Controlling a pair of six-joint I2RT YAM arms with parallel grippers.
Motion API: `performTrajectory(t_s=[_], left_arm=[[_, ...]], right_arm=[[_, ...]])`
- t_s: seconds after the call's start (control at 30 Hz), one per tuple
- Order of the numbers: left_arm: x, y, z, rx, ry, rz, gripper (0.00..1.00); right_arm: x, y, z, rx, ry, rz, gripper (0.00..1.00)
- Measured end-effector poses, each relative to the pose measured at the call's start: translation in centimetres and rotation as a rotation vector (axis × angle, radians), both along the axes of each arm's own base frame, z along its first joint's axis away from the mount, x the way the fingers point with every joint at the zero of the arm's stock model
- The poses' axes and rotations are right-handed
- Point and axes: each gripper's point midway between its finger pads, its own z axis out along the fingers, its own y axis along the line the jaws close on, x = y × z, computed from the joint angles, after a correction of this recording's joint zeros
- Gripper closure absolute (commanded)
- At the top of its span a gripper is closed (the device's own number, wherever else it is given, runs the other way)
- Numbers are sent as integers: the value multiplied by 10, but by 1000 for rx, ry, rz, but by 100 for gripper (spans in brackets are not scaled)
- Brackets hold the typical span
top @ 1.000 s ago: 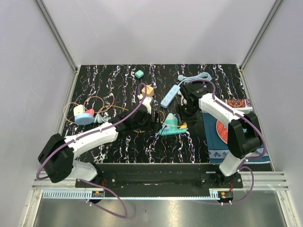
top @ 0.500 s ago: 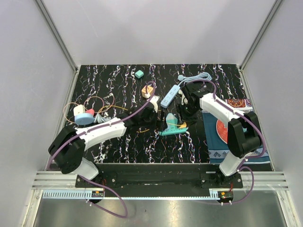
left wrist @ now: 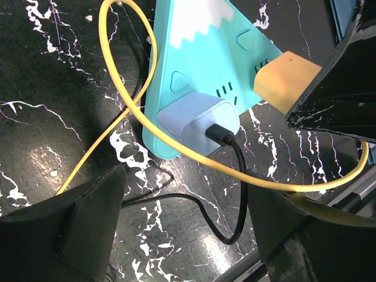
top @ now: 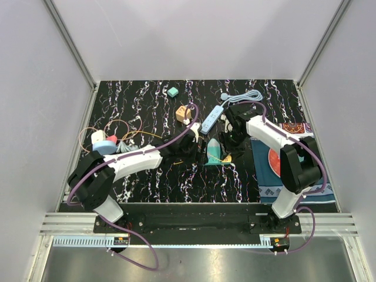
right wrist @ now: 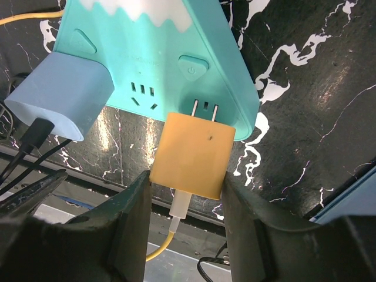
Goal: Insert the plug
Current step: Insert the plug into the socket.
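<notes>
Right claw (right wrist: 187, 176) is closed on a square orange-yellow plug (right wrist: 191, 155), one finger pressed flat against each of its side faces, and a white connector with a yellow cable (left wrist: 117, 88) leaves the plug's rear end between the fingers. That plug sits at the edge of a teal, mountain-shaped plastic power strip (right wrist: 158, 41) with a white snow-cap print, which lies on the black white-veined surface (top: 147, 100). Its two metal prongs (right wrist: 203, 109) meet a socket just below a power button, with bare metal showing between plug and strip. Left claw (left wrist: 185, 200) hangs spread wide above the strip's near edge, gripping nothing. A pale blue charger block (left wrist: 197, 117) occupies the neighbouring socket, trailing a black cable (left wrist: 238, 176) across the surface, and the yellow cable loops around that charger
</notes>
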Motion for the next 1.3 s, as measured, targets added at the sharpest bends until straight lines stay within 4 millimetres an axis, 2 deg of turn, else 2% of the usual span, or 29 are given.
performTrajectory(t_s=[0.17,0.5,0.67,0.73,0.93,1.0,1.07,1.2,1.3], left_arm=[[0,0,-1,6,3,-2,17],[1,2,-2,21,-16,-17,17],[8,2,4,31,-49,-10,18],[13,2,7,31,-62,-4,18],[33,-2,30,5,-127,16,19],[37,-3,34,-2,-145,19,19],[37,-2,33,4,-146,16,19],[36,-1,30,13,-148,7,19],[36,0,30,17,-151,3,18]], right_arm=[[5,2,2,-6,1,0,100],[37,2,5,1,-1,-40,100],[43,2,6,-1,17,-44,98],[44,2,8,-2,20,-41,96],[49,2,13,-2,16,-36,77],[49,2,13,-2,17,-35,75],[49,2,13,-2,16,-34,80],[52,3,13,-1,16,-34,100],[52,5,13,7,19,-30,100]])
